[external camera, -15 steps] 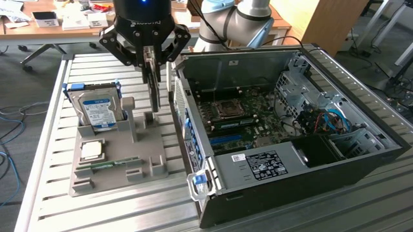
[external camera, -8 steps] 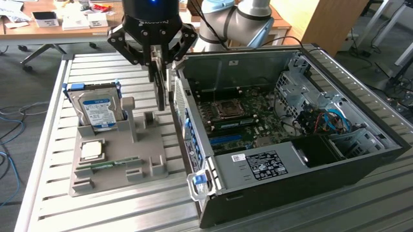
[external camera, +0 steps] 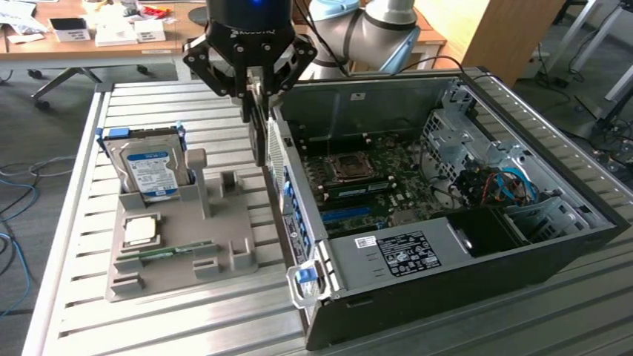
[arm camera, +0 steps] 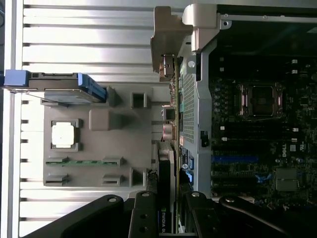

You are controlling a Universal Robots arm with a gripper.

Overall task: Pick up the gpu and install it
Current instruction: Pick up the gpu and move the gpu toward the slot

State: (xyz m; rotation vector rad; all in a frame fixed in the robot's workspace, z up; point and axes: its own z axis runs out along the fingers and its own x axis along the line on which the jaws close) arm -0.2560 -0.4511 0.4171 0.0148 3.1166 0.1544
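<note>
Though edge-on, gpu [arm camera: 167, 173] between fingers [arm camera: 144, 218].

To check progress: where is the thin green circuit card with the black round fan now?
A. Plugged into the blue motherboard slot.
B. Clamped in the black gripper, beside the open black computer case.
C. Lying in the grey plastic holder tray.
B: the gripper is shut on the edge-on gpu, which hangs beside the computer case wall.
</note>
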